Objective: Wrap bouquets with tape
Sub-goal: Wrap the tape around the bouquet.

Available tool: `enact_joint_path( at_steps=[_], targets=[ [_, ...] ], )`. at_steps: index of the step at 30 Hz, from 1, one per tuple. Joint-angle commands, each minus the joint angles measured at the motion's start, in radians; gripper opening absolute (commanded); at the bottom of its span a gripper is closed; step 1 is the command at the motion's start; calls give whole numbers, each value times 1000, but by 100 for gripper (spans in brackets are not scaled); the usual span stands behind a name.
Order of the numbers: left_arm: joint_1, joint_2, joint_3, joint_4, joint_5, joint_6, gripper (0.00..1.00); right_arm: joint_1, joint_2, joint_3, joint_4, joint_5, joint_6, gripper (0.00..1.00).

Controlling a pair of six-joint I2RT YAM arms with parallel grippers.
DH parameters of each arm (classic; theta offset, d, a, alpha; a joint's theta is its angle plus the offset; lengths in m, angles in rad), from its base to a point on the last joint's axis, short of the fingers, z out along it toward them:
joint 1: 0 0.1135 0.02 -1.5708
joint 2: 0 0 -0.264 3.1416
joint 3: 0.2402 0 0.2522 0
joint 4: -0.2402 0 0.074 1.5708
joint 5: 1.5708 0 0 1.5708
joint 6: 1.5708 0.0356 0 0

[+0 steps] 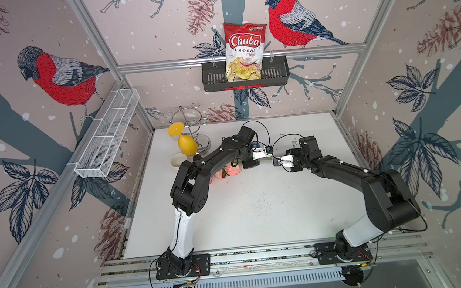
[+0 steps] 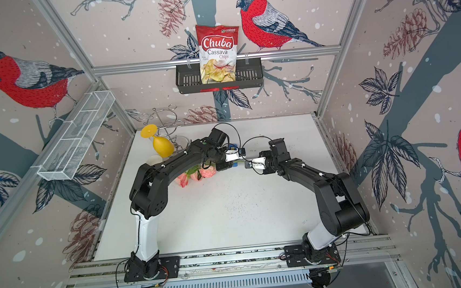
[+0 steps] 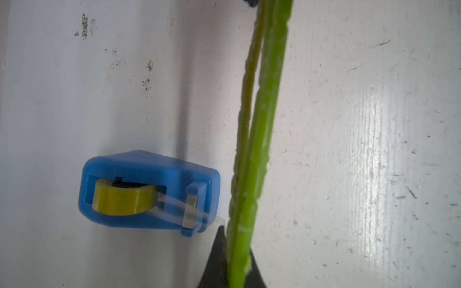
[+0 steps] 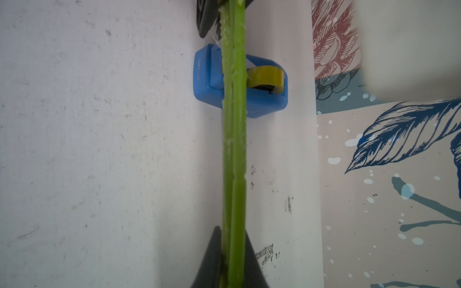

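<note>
Saw left pincer [image 3: 237, 244] and right pincer [image 4: 232, 232] each closed tight on stems [image 3: 264, 124], bridging over blue tape dispenser [image 3: 149, 189] on counter [image 3: 374, 149]; blooms [image 2: 207, 172] lay by left arm. Step seemed: catching tape's loose end. Next called for pressing stems onto it, then twisting

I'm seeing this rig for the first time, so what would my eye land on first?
Mid-table, the left gripper and right gripper face each other, jaws of both shut on the bouquet stems stretched between them, close by a blue tape dispenser. On the back wall, a red chip bag stands in a black basket. An upside-down yellow glass marks the far left corner.
</note>
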Motion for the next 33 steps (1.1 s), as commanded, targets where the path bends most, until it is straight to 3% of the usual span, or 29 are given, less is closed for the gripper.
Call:
enact_joint_path(
  at_steps=[1,3,4,8,12,27,30,33],
  targets=[
    [1,-38,-26,55,17,-9,0,0,-8,3,-47,-39,3,0],
    [1,-41,-17,38,-1,-22,2,-1,-10,3,-50,-38,0,0],
    [-1,-36,-3,8,-3,-11,11,-1,-10,3,-51,-36,1,0],
    [-1,-38,13,-82,-17,14,28,-1,-8,3,-51,-34,-1,0],
    [1,-62,-21,-105,-23,35,35,-2,-7,2,-50,-35,-3,0],
    [2,-54,12,-64,-6,11,36,-2,-12,4,-57,-45,0,0],
    [2,-40,24,-61,-13,7,33,-1,-13,6,-61,-49,1,0],
    [2,-35,25,-59,5,10,23,0,-14,5,-62,-53,0,0]
  ],
)
